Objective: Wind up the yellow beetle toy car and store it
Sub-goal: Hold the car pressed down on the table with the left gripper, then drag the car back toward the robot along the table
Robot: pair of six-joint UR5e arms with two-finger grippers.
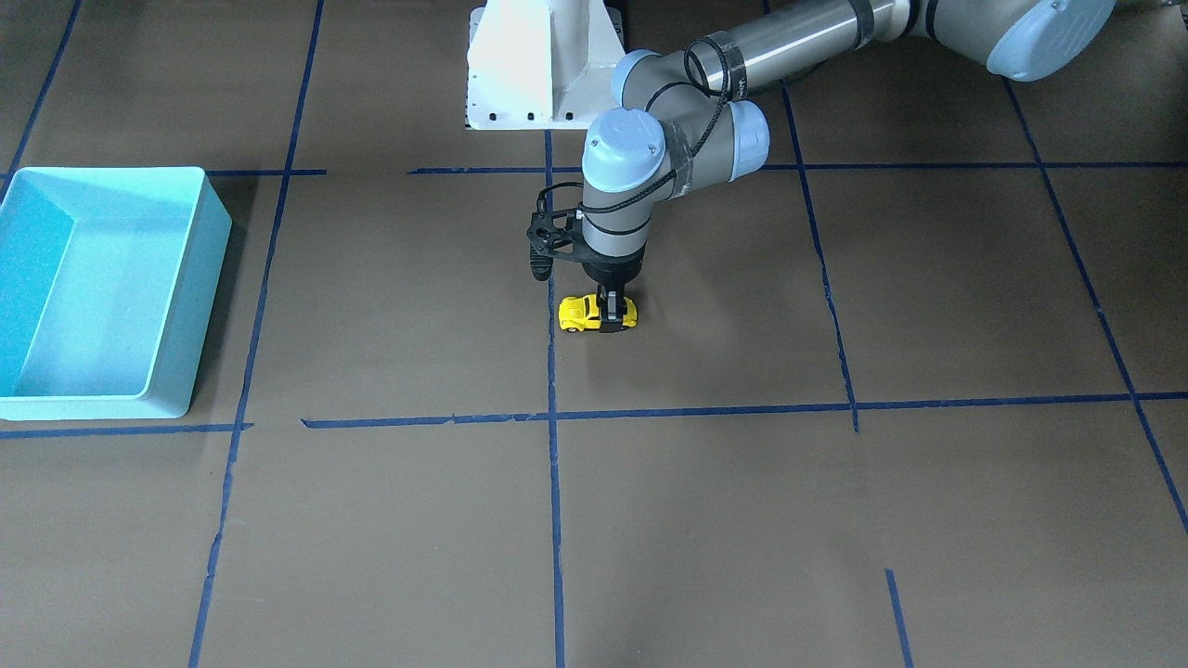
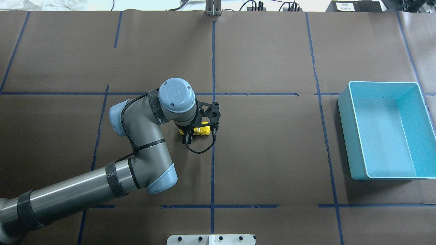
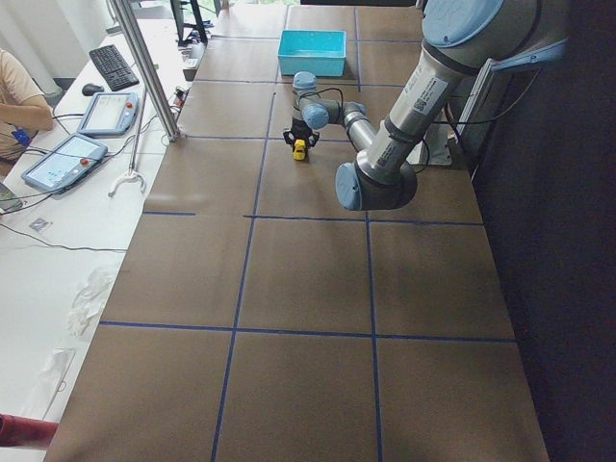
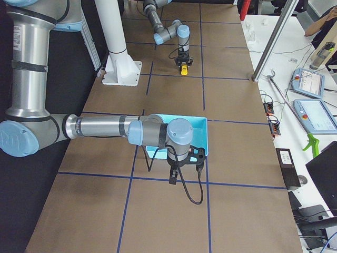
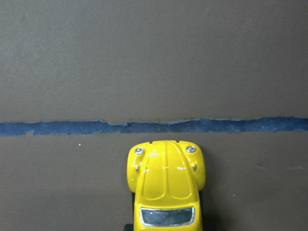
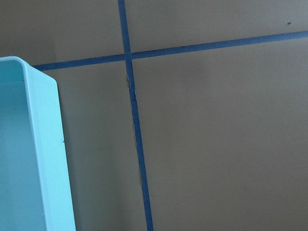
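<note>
Yellow beetle toy car [image 5: 166, 190] fills the lower middle of the left wrist view. Its rounded hood and two small round headlights point at a blue tape line [image 5: 154, 126], and the nose stops just short of it.

The left gripper [image 1: 610, 320] points straight down with its dark fingers drawn in narrow against the car's two sides, clamped around the middle of the body behind the windscreen. Whether the wheels touch the paper or sit just above it cannot be told. A black camera bracket [image 2: 209, 114] juts from the wrist beside the car, and a black cable [image 2: 201, 149] loops out below it.

The car sits near the table's middle, on brown paper [image 1: 742, 520] marked with a grid of tape. It is glossy bright yellow with a dark, silver-edged windscreen and small black wheels with pale hubs.

Brown paper and tape lines lie between the car and the turquoise bin [image 2: 351, 136], which stands well apart on the robot's right side with its open top up. The white pedestal base [image 1: 538, 65] stands behind the car on the robot's side.

The right gripper [image 4: 172, 176] hangs beside a corner of the bin, above a tape crossing. Whether its fingers are spread or closed cannot be told.
</note>
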